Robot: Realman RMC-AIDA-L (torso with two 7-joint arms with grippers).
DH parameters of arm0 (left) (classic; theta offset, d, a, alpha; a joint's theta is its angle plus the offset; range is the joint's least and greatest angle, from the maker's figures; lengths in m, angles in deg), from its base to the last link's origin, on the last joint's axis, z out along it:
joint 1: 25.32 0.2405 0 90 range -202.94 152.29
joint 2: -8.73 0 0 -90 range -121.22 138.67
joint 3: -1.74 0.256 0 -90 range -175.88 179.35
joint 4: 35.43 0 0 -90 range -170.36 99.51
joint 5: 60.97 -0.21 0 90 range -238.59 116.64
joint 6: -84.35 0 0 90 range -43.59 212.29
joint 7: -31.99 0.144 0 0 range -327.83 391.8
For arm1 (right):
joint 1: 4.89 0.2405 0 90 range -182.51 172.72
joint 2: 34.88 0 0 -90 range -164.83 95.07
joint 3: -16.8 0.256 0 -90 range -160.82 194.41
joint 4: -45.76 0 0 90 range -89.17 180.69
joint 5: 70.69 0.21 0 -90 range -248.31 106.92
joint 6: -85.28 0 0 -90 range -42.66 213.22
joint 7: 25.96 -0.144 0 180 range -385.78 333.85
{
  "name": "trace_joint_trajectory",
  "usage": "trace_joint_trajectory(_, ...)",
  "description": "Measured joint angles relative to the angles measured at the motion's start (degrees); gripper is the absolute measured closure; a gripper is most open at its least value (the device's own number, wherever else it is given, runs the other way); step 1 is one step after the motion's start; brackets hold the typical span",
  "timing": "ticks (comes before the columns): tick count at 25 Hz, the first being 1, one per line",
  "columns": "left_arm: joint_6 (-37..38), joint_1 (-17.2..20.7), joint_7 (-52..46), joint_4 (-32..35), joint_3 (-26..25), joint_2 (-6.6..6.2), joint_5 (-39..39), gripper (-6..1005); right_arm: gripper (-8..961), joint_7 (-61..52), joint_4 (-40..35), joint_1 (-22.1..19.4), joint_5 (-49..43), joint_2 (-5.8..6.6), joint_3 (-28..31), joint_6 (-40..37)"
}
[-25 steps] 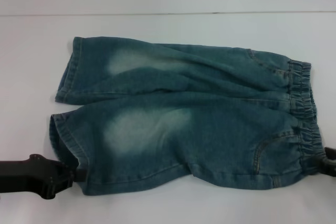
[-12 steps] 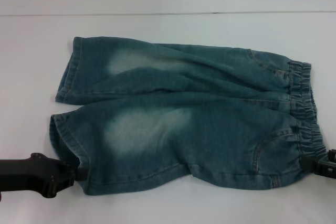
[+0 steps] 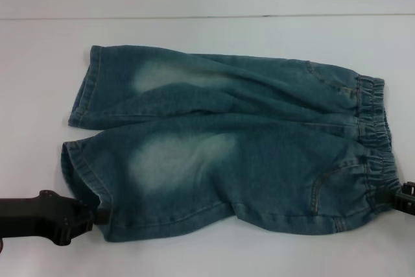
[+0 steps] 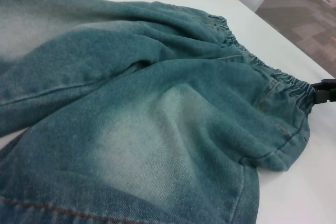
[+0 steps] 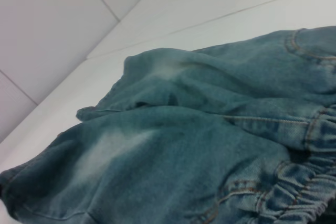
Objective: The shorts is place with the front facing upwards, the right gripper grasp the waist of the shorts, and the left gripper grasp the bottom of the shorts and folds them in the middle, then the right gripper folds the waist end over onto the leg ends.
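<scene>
The blue denim shorts (image 3: 227, 147) lie flat on the white table (image 3: 207, 257), front up, with the leg ends to the left and the elastic waist (image 3: 375, 141) to the right. My left gripper (image 3: 97, 215) touches the hem of the near leg at its lower left corner. My right gripper (image 3: 403, 198) sits against the near end of the waistband at the right edge of the head view. It also shows as a black tip (image 4: 321, 93) beside the waistband in the left wrist view. The right wrist view shows the gathered waistband (image 5: 294, 187) close up.
A seam runs across the back, with more white tabletop behind it. Grey floor (image 4: 310, 14) lies beyond the table's side in the left wrist view. Bare white tabletop surrounds the shorts.
The right gripper moved in toward the waistband corner, then drew back slightly right. The left gripper has barely shifted at the hem. The shorts lie as before.
</scene>
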State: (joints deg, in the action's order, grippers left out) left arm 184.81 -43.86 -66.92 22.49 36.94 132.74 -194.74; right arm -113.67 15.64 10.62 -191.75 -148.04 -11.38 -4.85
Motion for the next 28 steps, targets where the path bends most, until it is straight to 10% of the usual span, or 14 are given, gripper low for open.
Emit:
trace_joint_trajectory(13, 0.02, -0.32, 0.03, 0.07, -0.07, -0.09, 1.64, 966, 892, -3.15, -1.63, 0.40, -0.05, 0.01, 0.29, -0.72)
trace_joint_trajectory(28, -8.56, -5.45, -0.19, -2.24, -9.58, -1.75, 8.26, 967, 909, -14.04, -0.82, 6.40, 8.28, -1.03, 8.29, 0.11)
